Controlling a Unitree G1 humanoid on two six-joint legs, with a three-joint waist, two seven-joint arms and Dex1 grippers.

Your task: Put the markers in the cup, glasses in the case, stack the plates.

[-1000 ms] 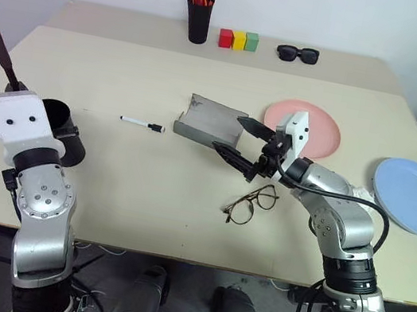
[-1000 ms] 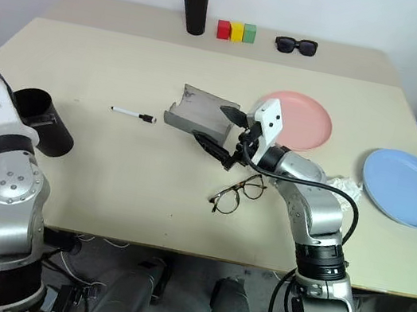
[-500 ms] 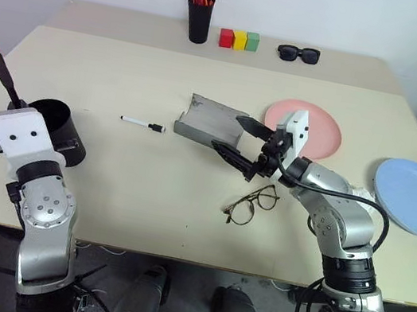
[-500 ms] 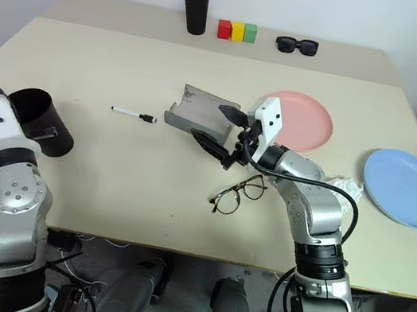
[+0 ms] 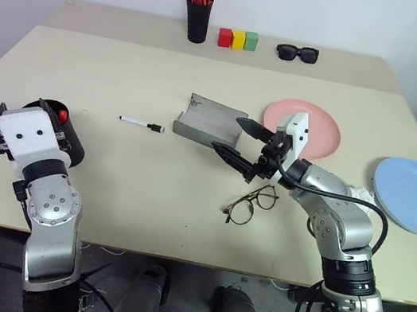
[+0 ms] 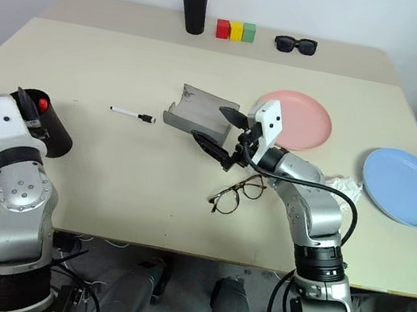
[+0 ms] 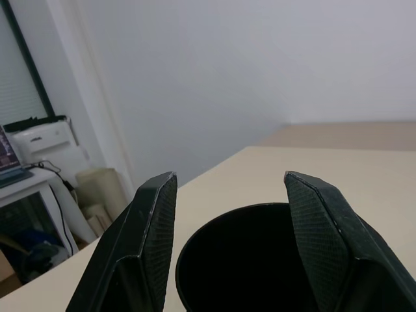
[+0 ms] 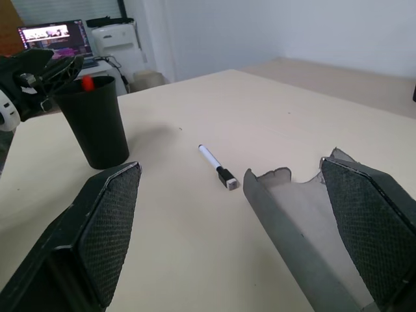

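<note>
Left pincer open above cup; red-capped marker apparently inside. Withdraw straight up, avoid tipping. Right pincer open.

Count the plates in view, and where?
2. The pink plate lies on the table behind the right tool; the light blue plate lies at the table's right edge. They are apart, not stacked.

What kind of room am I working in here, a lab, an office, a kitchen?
Most likely an office or lab bench. A plain beige table stands against a bare white wall, the right wrist view shows a laptop and a printer off to the side, and a pen pot sits at the table's far edge.
</note>
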